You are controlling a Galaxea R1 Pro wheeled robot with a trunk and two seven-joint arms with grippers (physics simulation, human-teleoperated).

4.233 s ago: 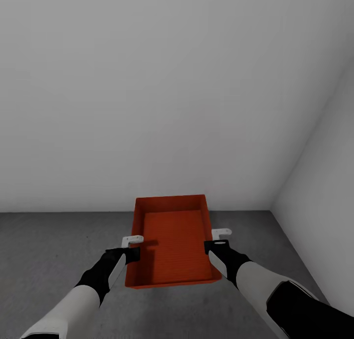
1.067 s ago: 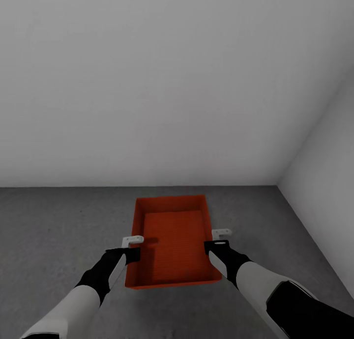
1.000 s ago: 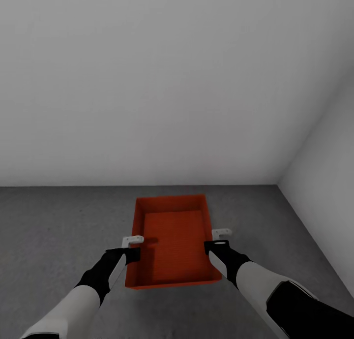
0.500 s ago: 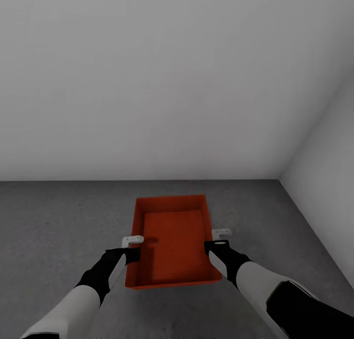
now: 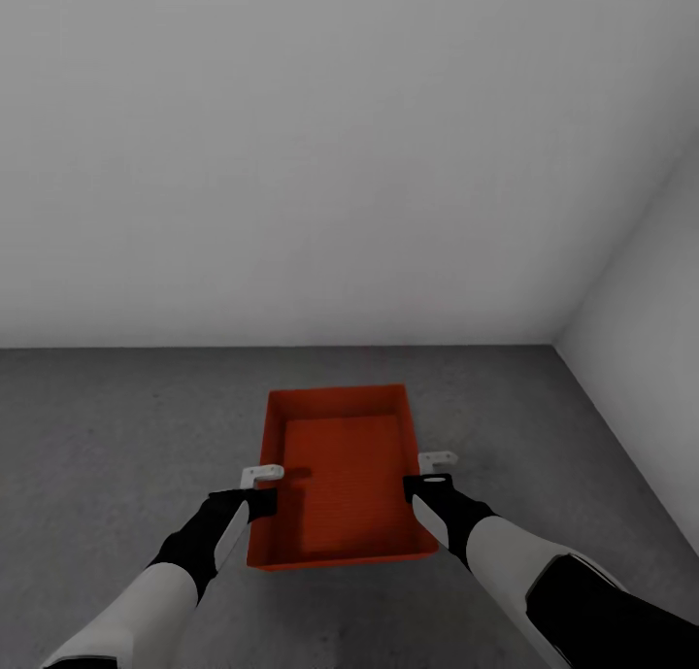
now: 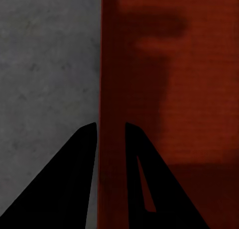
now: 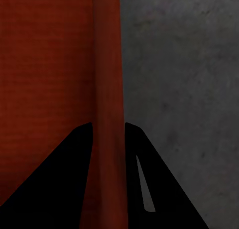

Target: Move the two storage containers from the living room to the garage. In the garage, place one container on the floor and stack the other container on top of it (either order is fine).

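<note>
One orange-red storage container (image 5: 342,475), open-topped and empty, hangs between my two arms above the dark grey concrete floor (image 5: 116,426) of the garage. My left gripper (image 5: 262,492) is shut on its left side wall. The left wrist view shows that wall (image 6: 110,104) clamped between the two dark fingers (image 6: 87,159). On the opposite side my right gripper (image 5: 419,483) is shut on the right wall, and in the right wrist view the rim (image 7: 108,89) runs between its fingers (image 7: 82,154).
A plain pale grey wall (image 5: 291,164) stands ahead and a second wall (image 5: 650,358) closes the corner at the right. Concrete floor spreads to the left, ahead and under the container.
The whole picture has shifted: the wall's foot sits higher and more floor shows ahead, so the camera has moved. Arms and container keep the same place in view.
</note>
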